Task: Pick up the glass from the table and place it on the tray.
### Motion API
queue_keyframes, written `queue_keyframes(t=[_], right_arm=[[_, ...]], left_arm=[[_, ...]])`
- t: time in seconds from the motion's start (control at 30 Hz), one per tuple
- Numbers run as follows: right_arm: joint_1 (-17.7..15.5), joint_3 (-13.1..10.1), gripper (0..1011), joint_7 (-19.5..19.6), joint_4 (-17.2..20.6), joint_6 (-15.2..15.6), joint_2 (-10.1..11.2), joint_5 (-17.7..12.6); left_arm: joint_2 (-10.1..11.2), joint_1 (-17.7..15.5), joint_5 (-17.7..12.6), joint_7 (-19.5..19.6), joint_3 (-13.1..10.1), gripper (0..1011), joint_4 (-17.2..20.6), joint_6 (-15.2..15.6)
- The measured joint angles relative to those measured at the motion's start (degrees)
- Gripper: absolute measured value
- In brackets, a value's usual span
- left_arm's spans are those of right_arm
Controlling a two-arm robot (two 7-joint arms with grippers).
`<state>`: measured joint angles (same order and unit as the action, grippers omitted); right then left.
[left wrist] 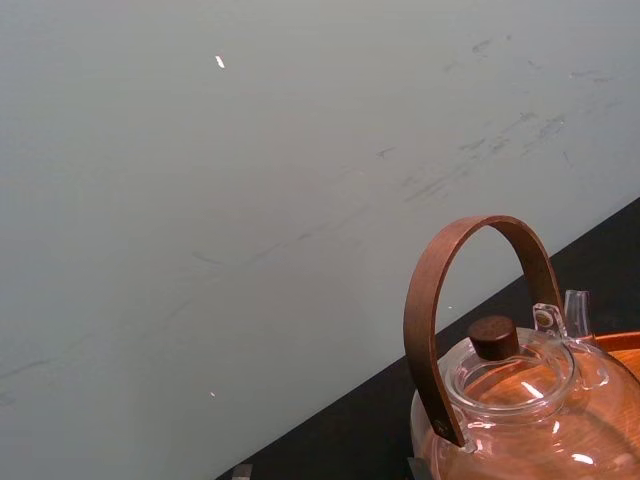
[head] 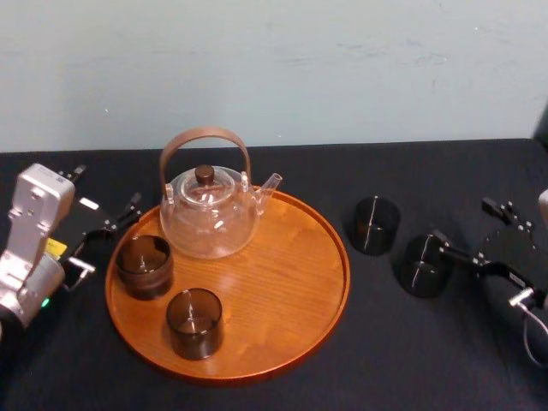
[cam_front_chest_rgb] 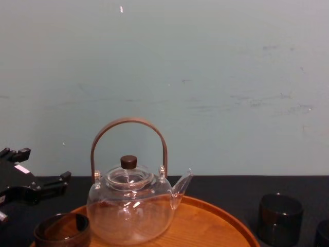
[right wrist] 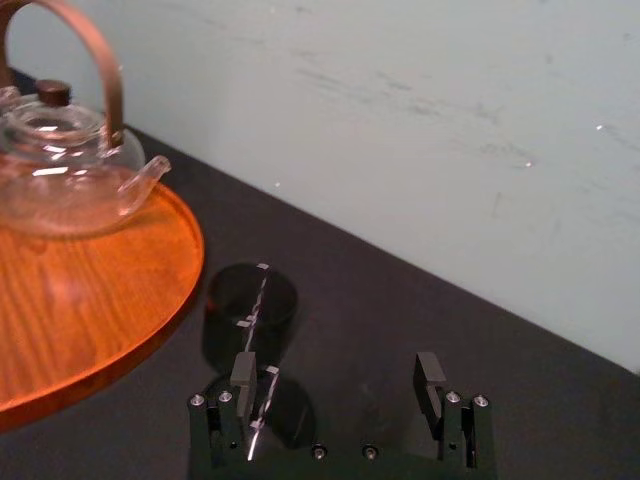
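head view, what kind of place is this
Probably a robot test bench staged for tea: black-cloth table against a bare wall, teapot on a tray, left gripper and right gripper flanking it.

Looks like a lab test bench: a black-clothed table (head: 411, 360) against a bare, scuffed pale wall (head: 274, 68), a glass teapot (head: 210, 218) staged on a wooden tray (head: 282, 282).

I count from the console as follows. Round wooden tray (head: 291, 282): one. Clear glass teapot (head: 210, 214): one. Dark glasses: four, namely back tray glass (head: 144, 265), front tray glass (head: 194, 322), far table glass (head: 373, 224) and near table glass (head: 423, 265). Black-topped table (head: 385, 368): one. Grippers: two, left gripper (head: 107, 238) and right gripper (right wrist: 335, 370).
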<state>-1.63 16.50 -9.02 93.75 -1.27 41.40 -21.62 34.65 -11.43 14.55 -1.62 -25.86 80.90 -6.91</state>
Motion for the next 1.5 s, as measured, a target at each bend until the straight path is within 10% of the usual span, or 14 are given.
queue_keyframes(t=[0.77,1.5], right_arm=[[-6.94,-3.7,1004,-6.13,4.67,3.54,3.52,-0.26],[-4.75,-4.2,1004,-10.39,1.92,10.09,-0.43,-1.11]], left_arm=[[0.0,0.0,0.0,0.0,0.0,1001,0.0,0.0],[0.0,0.0,0.0,0.0,0.0,1001,0.0,0.0]])
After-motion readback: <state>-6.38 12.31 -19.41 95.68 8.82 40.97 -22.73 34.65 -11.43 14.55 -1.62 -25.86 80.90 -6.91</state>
